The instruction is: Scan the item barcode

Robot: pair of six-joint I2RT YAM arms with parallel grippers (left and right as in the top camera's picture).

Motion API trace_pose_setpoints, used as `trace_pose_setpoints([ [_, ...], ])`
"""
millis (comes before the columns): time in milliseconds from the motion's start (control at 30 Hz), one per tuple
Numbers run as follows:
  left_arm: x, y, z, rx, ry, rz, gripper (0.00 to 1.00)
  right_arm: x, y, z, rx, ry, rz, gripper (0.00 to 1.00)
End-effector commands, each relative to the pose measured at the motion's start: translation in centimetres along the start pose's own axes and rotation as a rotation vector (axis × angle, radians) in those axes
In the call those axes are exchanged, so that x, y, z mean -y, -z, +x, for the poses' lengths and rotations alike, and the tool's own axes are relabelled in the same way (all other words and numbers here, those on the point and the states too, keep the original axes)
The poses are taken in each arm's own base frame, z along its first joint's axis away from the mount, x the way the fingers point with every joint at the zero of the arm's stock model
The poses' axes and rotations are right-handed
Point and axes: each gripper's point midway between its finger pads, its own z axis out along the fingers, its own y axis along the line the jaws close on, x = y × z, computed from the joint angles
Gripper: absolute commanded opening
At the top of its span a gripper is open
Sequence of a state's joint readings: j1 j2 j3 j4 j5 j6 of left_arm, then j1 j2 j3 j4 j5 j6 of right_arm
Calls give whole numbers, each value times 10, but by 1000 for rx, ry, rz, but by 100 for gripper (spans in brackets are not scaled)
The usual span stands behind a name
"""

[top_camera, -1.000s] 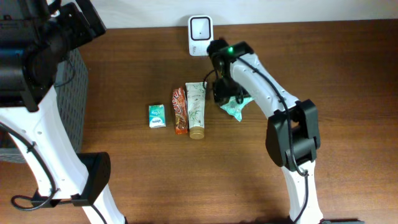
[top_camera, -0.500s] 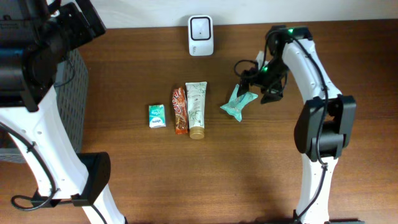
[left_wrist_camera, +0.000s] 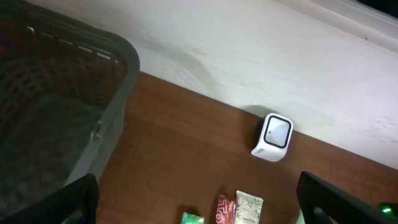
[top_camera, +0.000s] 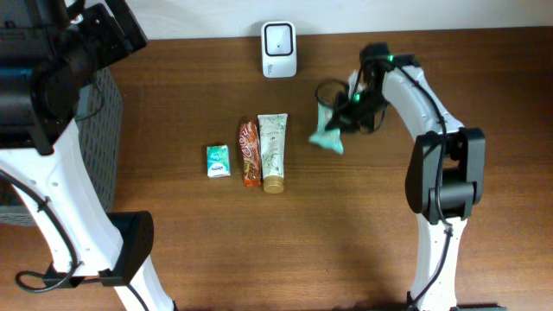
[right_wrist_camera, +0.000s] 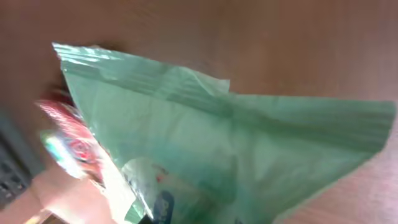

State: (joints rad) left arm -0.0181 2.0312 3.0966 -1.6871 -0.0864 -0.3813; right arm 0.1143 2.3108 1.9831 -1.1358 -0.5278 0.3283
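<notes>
The item is a crumpled green packet (top_camera: 327, 136), to the right of the row of products. My right gripper (top_camera: 344, 119) is shut on its right end, the arm reaching in from the right. In the right wrist view the green packet (right_wrist_camera: 236, 130) fills about half of the frame and hides the fingers. The white barcode scanner (top_camera: 279, 49) stands upright at the table's back edge, left of and behind the packet. My left gripper (left_wrist_camera: 198, 177) is open and empty, held high over the table's left back corner. The scanner (left_wrist_camera: 273, 137) shows ahead of it.
A small green pack (top_camera: 219, 161), a red bar (top_camera: 250, 152) and a white tube (top_camera: 273, 151) lie side by side mid-table. A dark mesh basket (top_camera: 99, 130) stands at the left edge; its rim (left_wrist_camera: 118, 68) shows in the left wrist view.
My right gripper swung away to the right, came back to the green packet and shut on it. The packet has shifted slightly toward the back. The left arm has not moved.
</notes>
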Motion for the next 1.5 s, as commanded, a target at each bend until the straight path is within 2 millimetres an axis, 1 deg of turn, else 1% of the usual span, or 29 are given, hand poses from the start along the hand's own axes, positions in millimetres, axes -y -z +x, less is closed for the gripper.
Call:
trace_pose_setpoints([
  [0, -1, 1, 0, 2, -15, 0, 99, -61, 25, -34, 192, 222, -26, 4],
  [133, -1, 1, 0, 2, -15, 0, 99, -143, 31, -82, 494, 381, -140, 4],
  [200, -1, 1, 0, 2, -15, 0, 99, -173, 49, -111, 712, 338, -142, 4],
  [300, -1, 1, 0, 2, -15, -1, 99, -203, 63, -128, 860, 335, -222, 4],
  [367, -1, 1, 0, 2, -15, -1, 99, -203, 56, -141, 898, 286, -254, 4],
  [467, -1, 1, 0, 2, -15, 0, 99, -186, 46, -154, 911, 254, -239, 4],
  [533, -1, 1, 0, 2, -15, 0, 99, -165, 69, -165, 932, 234, -203, 4],
  [567, -1, 1, 0, 2, -15, -1, 99, -146, 90, -171, 944, 208, -168, 4],
  [600, -1, 1, 0, 2, -15, -1, 99, -117, 120, -178, 965, 146, -116, 4],
  [633, -1, 1, 0, 2, -15, -1, 99, -80, 150, -183, 981, 70, -48, 4],
  [667, -1, 1, 0, 2, -15, -1, 99, -53, 168, -184, 989, 13, 6, 4],
  [733, -1, 1, 0, 2, -15, 0, 99, 20, 208, -182, 996, -136, 134, 4],
  [767, -1, 1, 0, 2, -15, 0, 99, 76, 226, -174, 972, -242, 206, 4],
  [800, -1, 1, 0, 2, -15, -1, 99, 145, 242, -157, 921, -380, 287, 4],
  [867, -1, 1, 0, 2, -15, 0, 99, 220, 254, -131, 861, -537, 384, 4],
  [900, -1, 1, 0, 2, -15, 0, 99, 269, 261, -109, 821, -644, 432, 4],
  [967, -1, 1, 0, 2, -15, 0, 99, 327, 268, -82, 774, -770, 463, 4],
  [1000, -1, 1, 0, 2, -15, -1, 99, 353, 270, -66, 751, -824, 478, 4],
  [1033, -1, 1, 0, 2, -15, -1, 99, 372, 271, -54, 738, -867, 484, 9],
  [1100, -1, 1, 0, 2, -15, -1, 99, 392, 272, -40, 716, -888, 496, 21],
  [1133, -1, 1, 0, 2, -15, -1, 99, 395, 273, -37, 707, -867, 507, 31],
  [1167, -1, 1, 0, 2, -15, 0, 99, 398, 280, -30, 694, -846, 521, 99],
  [1233, -1, 1, 0, 2, -15, -1, 99, 392, 291, -28, 710, -845, 506, 99],
  [1267, -1, 1, 0, 2, -15, 0, 99, 383, 304, -28, 730, -832, 490, 99],
  [1300, -1, 1, 0, 2, -15, -1, 99, 362, 320, -32, 760, -787, 435, 99],
  [1333, -1, 1, 0, 3, -15, -1, 99, 329, 336, -43, 795, -691, 320, 99],
  [1367, -1, 1, 0, 2, -15, -1, 99, 301, 343, -51, 806, -606, 221, 99],
  [1433, -1, 1, 0, 2, -15, -1, 99, 198, 345, -66, 774, -294, -122, 99],
  [1467, -1, 1, 0, 2, -15, 0, 99, 155, 334, -65, 720, -172, -247, 99],
])
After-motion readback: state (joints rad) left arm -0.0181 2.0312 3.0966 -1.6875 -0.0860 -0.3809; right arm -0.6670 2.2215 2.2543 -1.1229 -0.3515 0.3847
